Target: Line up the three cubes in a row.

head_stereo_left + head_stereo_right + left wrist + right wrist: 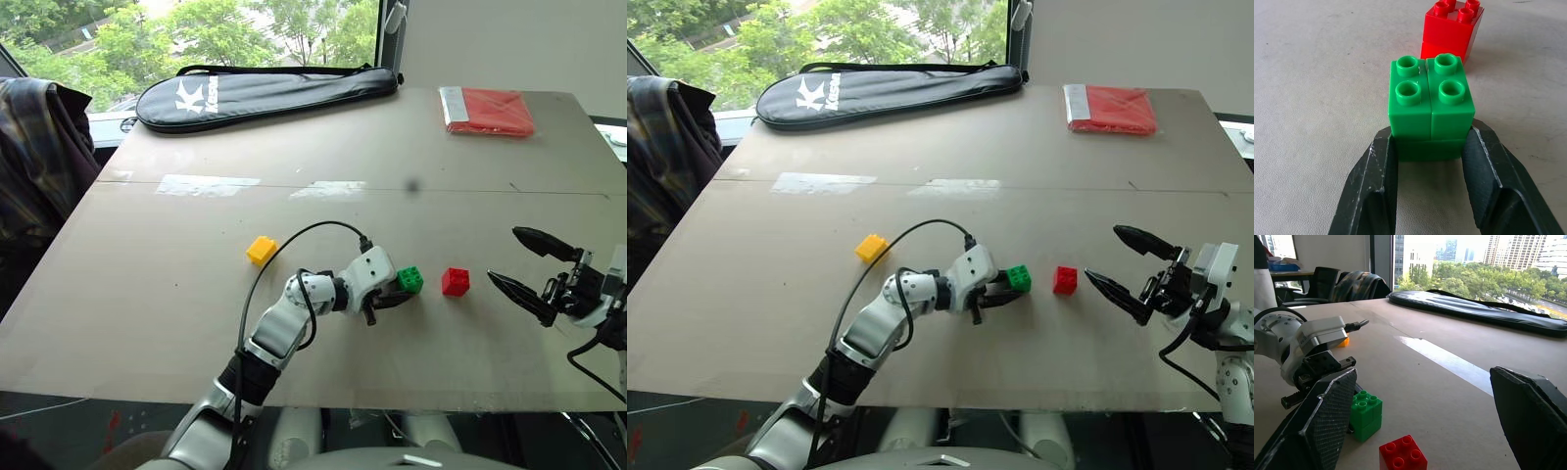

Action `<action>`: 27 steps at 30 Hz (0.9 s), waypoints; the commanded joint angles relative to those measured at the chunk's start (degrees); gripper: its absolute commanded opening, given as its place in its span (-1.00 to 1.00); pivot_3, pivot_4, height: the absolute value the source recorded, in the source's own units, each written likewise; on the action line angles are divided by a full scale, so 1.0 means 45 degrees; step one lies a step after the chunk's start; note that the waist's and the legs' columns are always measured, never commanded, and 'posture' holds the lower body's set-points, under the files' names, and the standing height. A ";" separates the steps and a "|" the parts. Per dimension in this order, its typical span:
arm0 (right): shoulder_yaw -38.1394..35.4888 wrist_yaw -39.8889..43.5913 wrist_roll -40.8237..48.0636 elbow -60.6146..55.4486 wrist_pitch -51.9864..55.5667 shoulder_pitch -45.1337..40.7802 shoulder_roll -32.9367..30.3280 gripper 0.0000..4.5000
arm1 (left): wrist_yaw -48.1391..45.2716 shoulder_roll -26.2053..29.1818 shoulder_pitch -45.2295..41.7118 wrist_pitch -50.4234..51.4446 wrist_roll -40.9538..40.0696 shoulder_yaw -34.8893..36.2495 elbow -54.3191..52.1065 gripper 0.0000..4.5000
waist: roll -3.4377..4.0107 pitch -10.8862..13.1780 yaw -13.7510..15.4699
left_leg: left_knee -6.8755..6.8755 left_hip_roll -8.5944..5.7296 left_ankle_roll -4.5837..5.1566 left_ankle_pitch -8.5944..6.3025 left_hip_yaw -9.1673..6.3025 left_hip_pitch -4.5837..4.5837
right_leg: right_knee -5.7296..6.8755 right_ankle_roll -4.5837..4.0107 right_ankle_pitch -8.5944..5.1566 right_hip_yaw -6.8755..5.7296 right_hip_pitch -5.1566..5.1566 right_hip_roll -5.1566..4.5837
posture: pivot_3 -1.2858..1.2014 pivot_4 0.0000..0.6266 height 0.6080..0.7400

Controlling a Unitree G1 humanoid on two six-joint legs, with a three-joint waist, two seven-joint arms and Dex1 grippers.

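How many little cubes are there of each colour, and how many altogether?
Yellow cube: 1
Green cube: 1
Red cube: 1
Total: 3

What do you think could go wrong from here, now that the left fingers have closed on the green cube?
The left gripper pinches only the green cube's lower near edge, so it may tip or slip when moved. The red cube stands just beyond; a push forward could knock it. The yellow cube lies apart on the table, off their line.
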 commanded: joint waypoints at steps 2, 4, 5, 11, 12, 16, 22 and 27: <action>-0.0319 -0.0046 0.0094 -0.0193 -0.0162 0.0052 0.0000 1.00 | -0.0746 0.0347 -0.0431 -0.1685 0.0001 -0.0037 0.0809 -0.46 | 0.0000 0.0000 0.0004 | 0.0000 0.0000 0.0000 0.0000 0.0001 0.0002 | 0.0001 -0.0001 0.0000 0.0000 0.0000 0.0000 | 0.03 -0.52 0.52; -0.0276 -0.0009 0.0086 -0.0161 -0.0152 0.0055 0.0005 1.00 | -0.1353 0.0587 -0.0955 -0.2843 0.0043 0.0004 0.1946 -0.46 | 0.0000 0.0000 0.0001 | 0.0001 -0.0001 0.0000 0.0000 0.0000 0.0004 | 0.0005 -0.0003 -0.0001 -0.0003 0.0000 0.0001 | 0.03 -0.52 0.52; -0.0247 0.0030 0.0080 -0.0128 -0.0141 0.0056 -0.0003 1.00 | -0.1637 0.0665 -0.1303 -0.3537 0.0108 0.0008 0.2631 -0.46 | 0.0000 0.0000 0.0008 | 0.0000 0.0000 0.0000 0.0000 0.0000 0.0006 | 0.0006 -0.0004 -0.0001 -0.0002 0.0000 0.0002 | 0.03 -0.52 0.52; -0.0239 0.0342 0.0162 -0.0054 -0.0010 0.0188 -0.0144 1.00 | -0.3561 0.0646 -0.3629 -0.7964 0.0322 0.0019 0.7408 -0.46 | -0.0001 0.0000 0.0013 | 0.0008 -0.0003 0.0000 0.0001 0.0017 0.0005 | 0.0001 -0.0051 -0.0026 0.0009 0.0003 0.0002 | 0.03 -0.52 0.52; -0.0267 0.0395 0.0213 -0.0104 0.0052 0.0270 -0.0174 1.00 | -0.3954 0.0586 -0.3889 -0.8518 0.0243 0.0055 0.8028 -0.46 | -0.0001 0.0000 0.0006 | 0.0008 -0.0004 0.0001 0.0001 0.0017 0.0001 | -0.0005 -0.0050 -0.0026 0.0009 0.0002 0.0002 | 0.03 -0.52 0.52; -0.0336 0.0629 0.0326 -0.0271 0.0325 0.0628 -0.0353 1.00 | -0.4813 0.0343 -0.4580 -0.9918 0.0170 0.0201 0.9722 -0.46 | -0.0001 0.0000 0.0010 | 0.0006 -0.0002 0.0002 0.0000 0.0004 -0.0020 | -0.0016 -0.0002 -0.0001 -0.0006 -0.0005 0.0002 | 0.03 -0.52 0.52; -0.0590 0.1360 0.0237 -0.0049 0.0235 0.1404 -0.0758 1.00 | -0.5195 -0.0034 -0.4975 -1.0439 0.0309 0.0404 1.0934 -0.46 | -0.0003 0.0000 0.0009 | 0.0007 -0.0002 0.0003 -0.0001 -0.0002 -0.0032 | -0.0014 0.0002 0.0000 -0.0011 -0.0015 0.0002 | 0.03 -0.52 0.52; -0.0574 0.1951 -0.0027 0.0531 -0.0169 0.1499 -0.0957 1.00 | -0.5427 -0.0206 -0.4829 -1.0397 0.0356 0.0528 1.1076 -0.46 | -0.0004 -0.0001 -0.0002 | 0.0012 -0.0002 0.0003 0.0000 0.0002 -0.0022 | -0.0002 0.0001 0.0001 -0.0004 -0.0013 0.0003 | 0.03 -0.52 0.52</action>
